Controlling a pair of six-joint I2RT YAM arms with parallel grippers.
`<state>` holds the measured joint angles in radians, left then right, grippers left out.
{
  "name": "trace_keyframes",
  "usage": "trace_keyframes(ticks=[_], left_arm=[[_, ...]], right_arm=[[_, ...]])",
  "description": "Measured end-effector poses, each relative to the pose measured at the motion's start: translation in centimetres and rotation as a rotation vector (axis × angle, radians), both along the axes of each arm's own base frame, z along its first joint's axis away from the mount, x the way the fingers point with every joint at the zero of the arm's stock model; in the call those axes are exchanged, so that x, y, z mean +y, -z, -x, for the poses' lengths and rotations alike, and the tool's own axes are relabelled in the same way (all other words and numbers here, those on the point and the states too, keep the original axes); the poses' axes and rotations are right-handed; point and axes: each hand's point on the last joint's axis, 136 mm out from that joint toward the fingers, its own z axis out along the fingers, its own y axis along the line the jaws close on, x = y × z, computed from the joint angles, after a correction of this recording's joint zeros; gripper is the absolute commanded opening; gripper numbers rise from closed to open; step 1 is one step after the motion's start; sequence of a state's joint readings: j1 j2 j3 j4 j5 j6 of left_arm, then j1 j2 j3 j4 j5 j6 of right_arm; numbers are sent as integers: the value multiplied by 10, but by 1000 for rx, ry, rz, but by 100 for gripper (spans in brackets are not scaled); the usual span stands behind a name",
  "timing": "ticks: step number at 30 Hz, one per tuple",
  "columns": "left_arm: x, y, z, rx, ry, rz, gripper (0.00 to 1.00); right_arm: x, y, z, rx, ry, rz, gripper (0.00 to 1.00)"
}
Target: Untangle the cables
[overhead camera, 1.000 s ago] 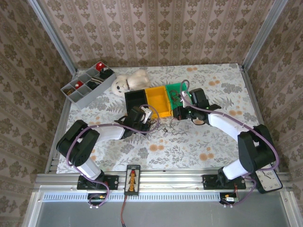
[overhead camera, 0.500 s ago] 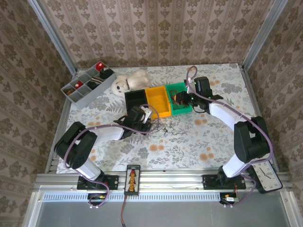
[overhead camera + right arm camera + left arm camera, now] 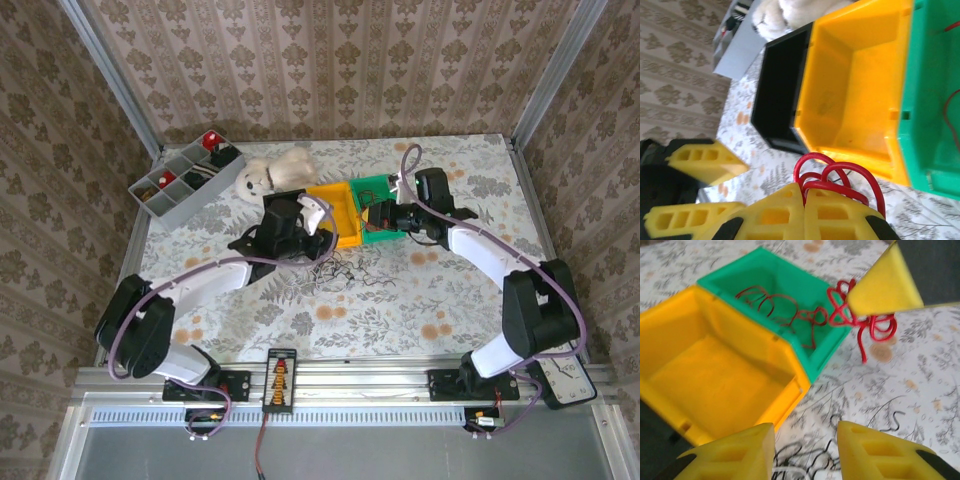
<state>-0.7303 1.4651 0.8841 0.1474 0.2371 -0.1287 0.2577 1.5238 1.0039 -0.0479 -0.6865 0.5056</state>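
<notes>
Compared with half a second earlier, the left claw (image 3: 312, 230) has advanced to the yellow bin (image 3: 340, 200), while the right claw (image 3: 378, 212) has barely shifted beside the green bin (image 3: 372, 183). The left claw's wedge-shaped yellow fingers (image 3: 740, 452) stand apart, gripping nothing; thin black cables (image 3: 800, 460) squiggle on the floral tabletop (image 3: 920, 380) just beneath them. The right claw's ribbed fingers (image 3: 775, 215) press together on a looped, glossy red cable (image 3: 840, 172). The left wrist view adds a finer dark red wire (image 3: 775, 302) inside the green bin; the right wrist view adds a black bin (image 3: 780, 95) beyond the yellow one
</notes>
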Motion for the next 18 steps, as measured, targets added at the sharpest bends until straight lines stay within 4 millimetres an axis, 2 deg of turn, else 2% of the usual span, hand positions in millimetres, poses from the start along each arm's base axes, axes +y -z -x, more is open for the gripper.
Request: trace_keyframes(ticks=[7,18], left_arm=[[-27,-2,-1,25,100,37,31],[-39,-14,17,63,220,93,33]], right_arm=[[7,-17,10,-9,-46,-55,5],[11,-18,14,-8,-67,-61,6]])
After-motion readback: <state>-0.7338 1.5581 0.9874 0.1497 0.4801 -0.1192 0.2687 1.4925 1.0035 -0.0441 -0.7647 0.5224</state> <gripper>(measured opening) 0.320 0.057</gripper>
